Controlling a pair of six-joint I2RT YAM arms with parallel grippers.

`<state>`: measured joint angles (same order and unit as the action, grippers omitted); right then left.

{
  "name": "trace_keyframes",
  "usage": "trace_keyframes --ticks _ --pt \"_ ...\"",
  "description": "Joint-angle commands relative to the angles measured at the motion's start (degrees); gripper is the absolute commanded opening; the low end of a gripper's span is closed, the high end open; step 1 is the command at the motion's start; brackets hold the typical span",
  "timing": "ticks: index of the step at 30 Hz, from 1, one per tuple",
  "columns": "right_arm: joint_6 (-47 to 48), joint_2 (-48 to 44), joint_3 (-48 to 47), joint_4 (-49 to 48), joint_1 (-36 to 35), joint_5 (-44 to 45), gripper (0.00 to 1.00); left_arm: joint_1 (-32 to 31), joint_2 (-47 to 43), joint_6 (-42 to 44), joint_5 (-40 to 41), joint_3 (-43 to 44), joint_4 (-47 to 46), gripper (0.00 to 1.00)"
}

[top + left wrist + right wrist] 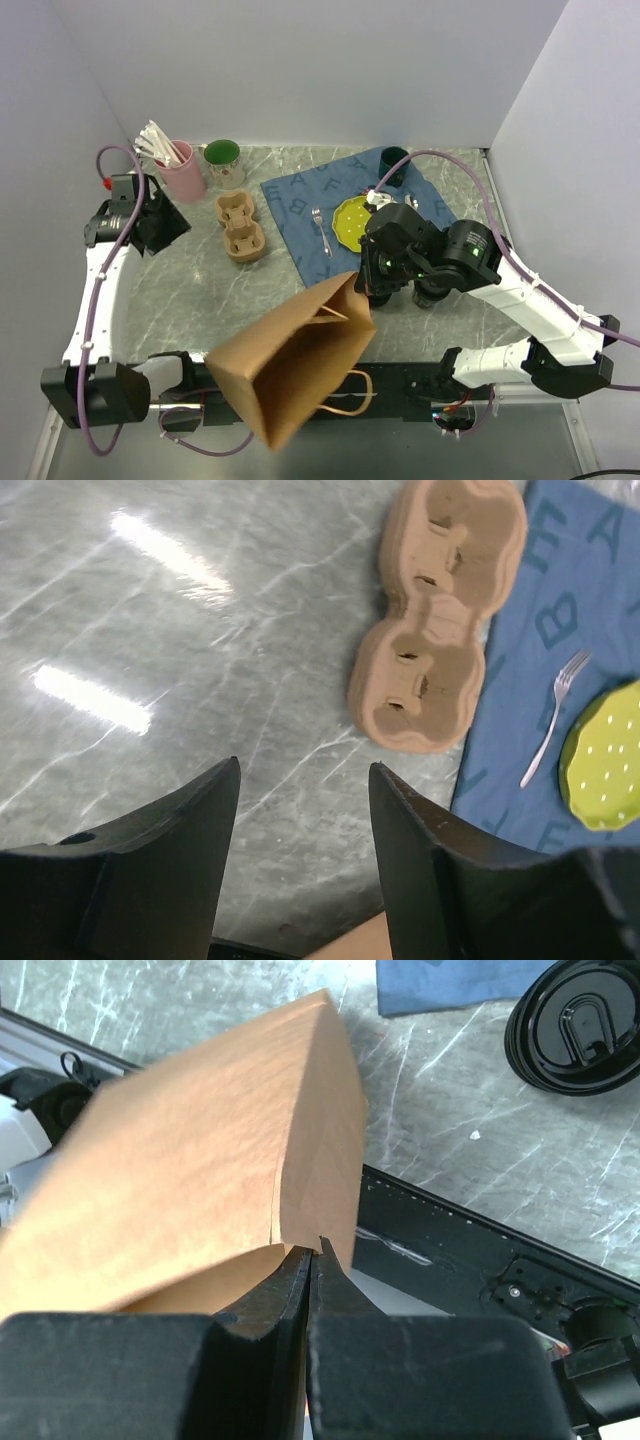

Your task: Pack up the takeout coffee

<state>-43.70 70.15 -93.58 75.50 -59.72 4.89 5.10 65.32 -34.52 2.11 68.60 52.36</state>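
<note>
Right wrist: paper bag [200,1150] fills the foreground, black cup [575,1025] beyond.

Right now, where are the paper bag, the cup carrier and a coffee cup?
paper bag [290,365]: top external view, on its broad side panel.
cup carrier [437,615]: left wrist view, on the waist between its pockets.
coffee cup [575,1025]: right wrist view, on its black lid.

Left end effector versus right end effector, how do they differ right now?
The left end effector stands open with nothing in it; the right end effector is shut on the edge of the paper bag. The left looks down on bare table beside the cup carrier; the right holds the bag lifted and tilted. Both are black.
</note>
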Motion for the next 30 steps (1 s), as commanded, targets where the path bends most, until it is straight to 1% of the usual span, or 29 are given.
trace_keyframes --ticks 1,3,7,9,11,13,15,17,20,22,23,25,27,30 --pt "0.11 0.60 -0.28 8.96 0.40 -0.93 0.00 -1.41 3.32 3.76 -5.10 1.71 -4.91 0.59" --pt "-1.03 0.60 -1.25 9.13 0.31 -0.76 0.00 -3.60 5.25 3.59 -4.31 2.50 -4.90 0.59" --pt "-3.75 1.13 -3.88 10.80 0.40 -0.05 0.00 -7.03 6.66 2.18 -3.96 1.80 -7.88 0.58" --pt "-4.98 1.57 -5.99 12.20 0.40 0.21 0.00 -8.88 7.54 3.05 -3.34 1.71 -9.99 0.58" --pt "-5.69 2.01 -8.18 13.69 0.40 0.21 0.00 -9.93 8.24 5.68 -3.42 0.93 -12.88 0.59" --pt "-5.69 3.32 -9.77 14.41 0.31 -0.14 0.00 -10.02 10.08 7.01 -4.31 1.97 -12.20 0.58" --pt "-5.78 4.11 -11.27 14.50 0.31 -1.19 0.00 -10.11 13.51 5.61 -2.91 5.31 -8.96 0.57" --pt "-5.69 4.38 -11.71 14.50 0.31 -1.02 0.00 -10.90 15.44 4.30 -2.29 6.28 -8.76 0.56" --pt "-6.04 4.21 -11.54 14.50 0.31 -0.40 0.00 -11.69 16.42 2.89 -2.28 5.59 -11.48 0.52" --pt "-6.22 4.03 -11.27 14.41 0.40 -0.14 0.00 -11.70 17.47 2.01 -2.28 5.67 -12.80 0.45" --pt "-6.31 4.03 -11.10 14.41 0.40 -0.05 0.00 -11.70 18.95 1.13 -0.20 6.28 -12.98 0.44" --pt "-6.31 4.12 -11.10 14.41 0.40 0.12 0.00 -11.96 20.45 1.12 -0.44 7.16 -13.60 0.44" --pt "-6.39 4.38 -11.10 14.41 0.31 0.04 0.00 -13.18 22.83 1.82 0.08 9.79 -13.51 0.44" --pt "-6.74 4.03 -10.66 14.49 0.40 0.04 0.00 -15.03 26.08 2.71 2.36 13.22 -11.59 0.46"
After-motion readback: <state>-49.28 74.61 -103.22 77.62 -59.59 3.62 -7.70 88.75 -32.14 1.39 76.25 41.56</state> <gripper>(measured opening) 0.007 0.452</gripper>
